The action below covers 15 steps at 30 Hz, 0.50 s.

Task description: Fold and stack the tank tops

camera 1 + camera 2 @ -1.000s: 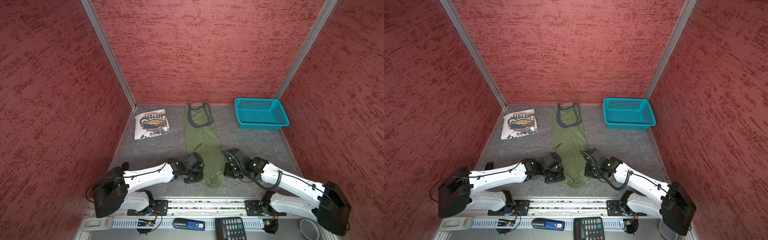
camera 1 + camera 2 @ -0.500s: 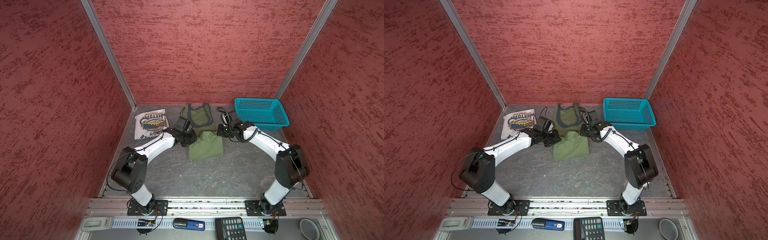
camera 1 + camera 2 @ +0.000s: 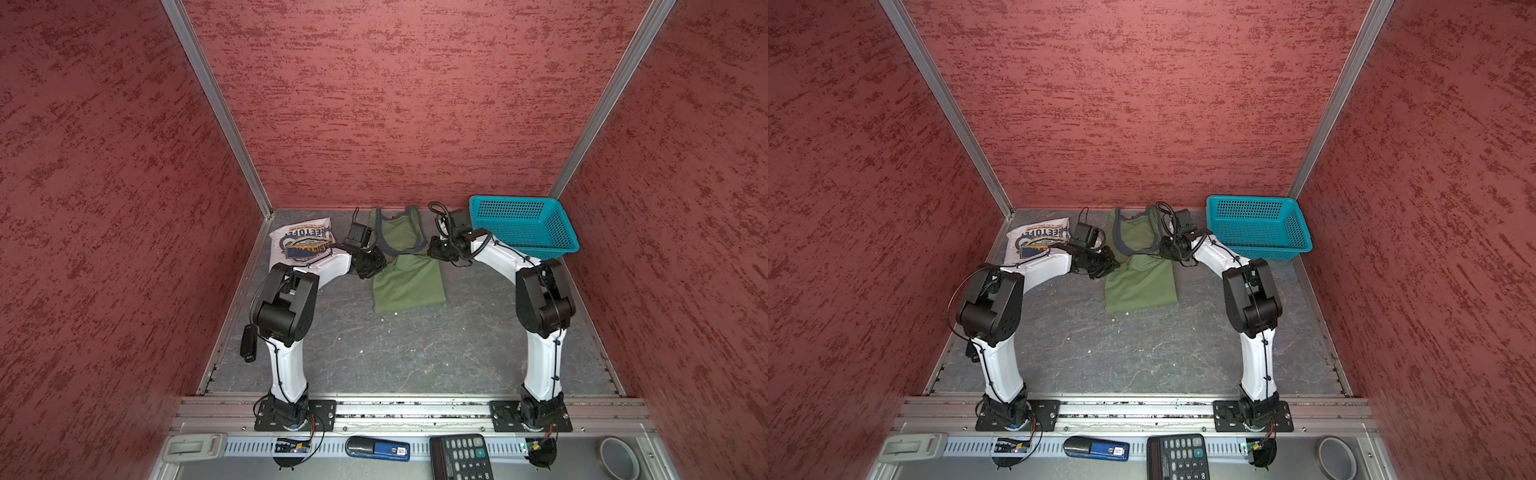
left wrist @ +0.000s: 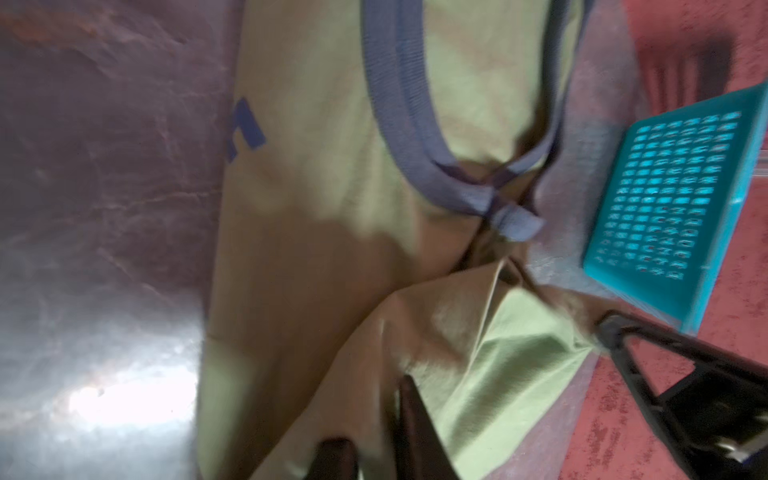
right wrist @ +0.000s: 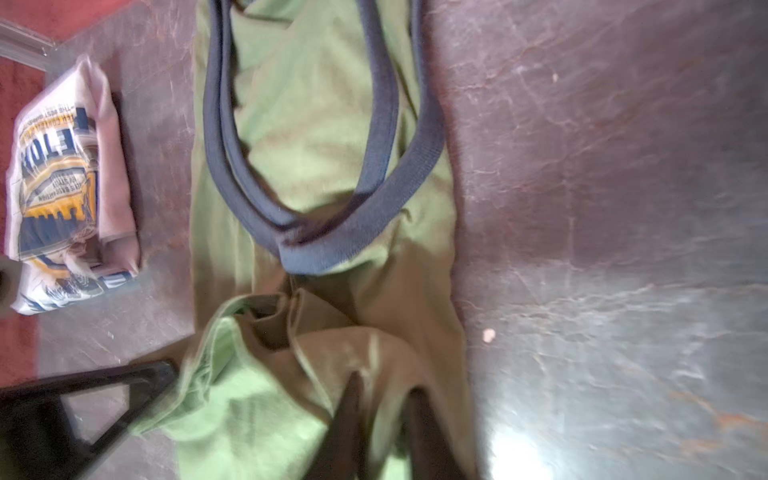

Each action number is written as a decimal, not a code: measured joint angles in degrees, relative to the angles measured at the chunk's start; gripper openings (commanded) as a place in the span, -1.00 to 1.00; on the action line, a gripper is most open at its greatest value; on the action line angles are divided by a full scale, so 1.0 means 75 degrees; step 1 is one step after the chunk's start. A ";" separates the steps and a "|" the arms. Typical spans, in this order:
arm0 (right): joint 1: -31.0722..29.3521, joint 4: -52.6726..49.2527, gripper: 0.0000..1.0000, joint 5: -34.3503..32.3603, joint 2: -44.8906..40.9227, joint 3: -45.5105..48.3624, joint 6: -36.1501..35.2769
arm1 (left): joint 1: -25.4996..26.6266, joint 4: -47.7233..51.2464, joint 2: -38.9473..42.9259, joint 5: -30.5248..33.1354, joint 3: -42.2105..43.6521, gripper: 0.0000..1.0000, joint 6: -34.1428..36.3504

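Left wrist view: my left gripper (image 4: 503, 353) has its jaws apart, with the hem of the olive green tank top (image 4: 332, 249) loose between them. My right gripper (image 5: 262, 372) is apart the same way; the blur hides whether cloth touches it. In both top views this shirt lies in the upper centre, hem laid over the body to halve it. The folded white tank top (image 3: 299, 241), upper left, is probably the stack place.

My grey marbled tabletop (image 3: 415, 345) is bearing an olive cloth tank top (image 3: 409, 282), a white printed tank top (image 3: 301, 243), a teal perforated basket (image 3: 552, 250).
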State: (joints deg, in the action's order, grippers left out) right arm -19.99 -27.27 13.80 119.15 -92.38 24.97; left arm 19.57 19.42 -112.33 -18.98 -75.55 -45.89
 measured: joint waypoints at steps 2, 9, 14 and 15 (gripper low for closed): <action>0.0047 -0.0009 0.05 -0.0006 0.0219 -0.0210 -0.0052 | -0.0067 0.0006 -0.0128 0.0035 -0.0029 -0.03 -0.0058; 0.0140 -0.0087 0.20 -0.0533 -0.0184 0.0271 -0.0256 | -0.0216 0.0513 0.0595 0.1035 0.0262 0.24 -0.0017; 0.0052 -0.0020 0.19 -0.0624 -0.1335 0.1539 -0.0385 | 0.0402 0.0682 0.1711 0.1521 0.0679 0.22 0.0160; 0.0029 0.0026 0.19 -0.0621 -0.1475 0.1693 -0.0396 | 0.0542 0.0676 0.1757 0.1527 0.0682 0.22 0.0187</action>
State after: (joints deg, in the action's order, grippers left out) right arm -19.77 -27.07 9.15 108.09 -79.68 22.00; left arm 23.64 24.49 -99.15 -7.53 -70.43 -44.49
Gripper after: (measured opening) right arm 0.597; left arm 0.614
